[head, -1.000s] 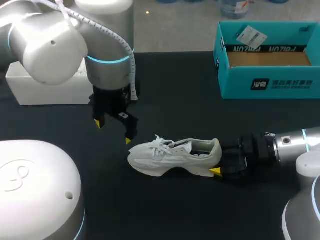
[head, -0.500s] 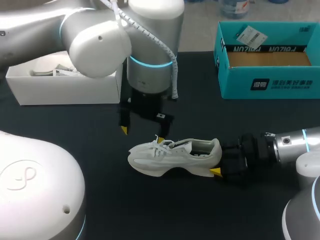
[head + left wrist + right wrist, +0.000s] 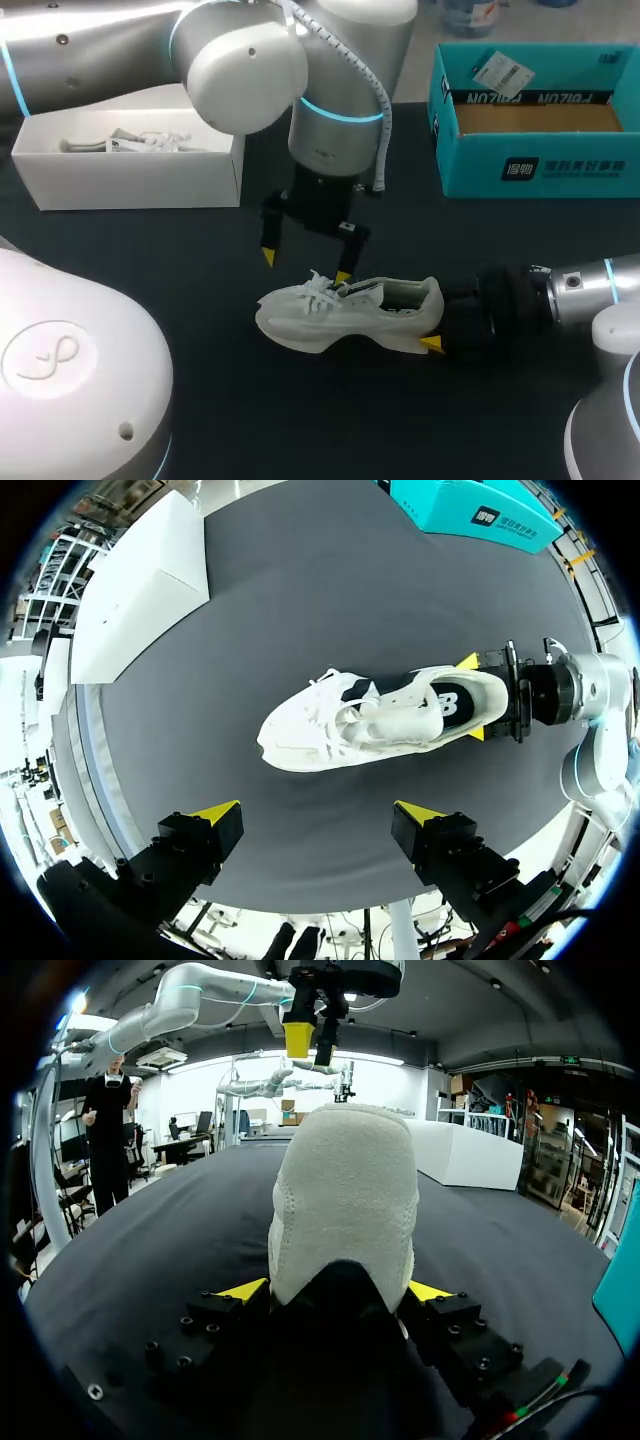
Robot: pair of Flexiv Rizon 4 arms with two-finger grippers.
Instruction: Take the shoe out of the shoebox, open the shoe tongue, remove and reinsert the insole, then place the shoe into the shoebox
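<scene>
A white sneaker (image 3: 340,312) stands on its sole on the black table, toe toward the left arm's side. My right gripper (image 3: 440,328) is shut on its heel (image 3: 345,1200), one yellow-tipped finger on each side. My left gripper (image 3: 305,266) hangs open just above the laces (image 3: 335,695), touching nothing. From the left wrist the whole sneaker (image 3: 380,720) shows ahead of that gripper (image 3: 318,812), with the right gripper (image 3: 497,695) at the heel. The teal shoebox (image 3: 530,165) stands open at the back right, with no shoe in it.
An open white box (image 3: 130,180) with white contents stands at the back left, behind my left arm. A paper tag (image 3: 500,72) lies against the teal shoebox's inner back wall. Bare black table (image 3: 300,420) spreads in front of the sneaker.
My left arm has swung to the right and toward the sneaker, bringing its open gripper over the laces. The sneaker and the right gripper have stayed put.
</scene>
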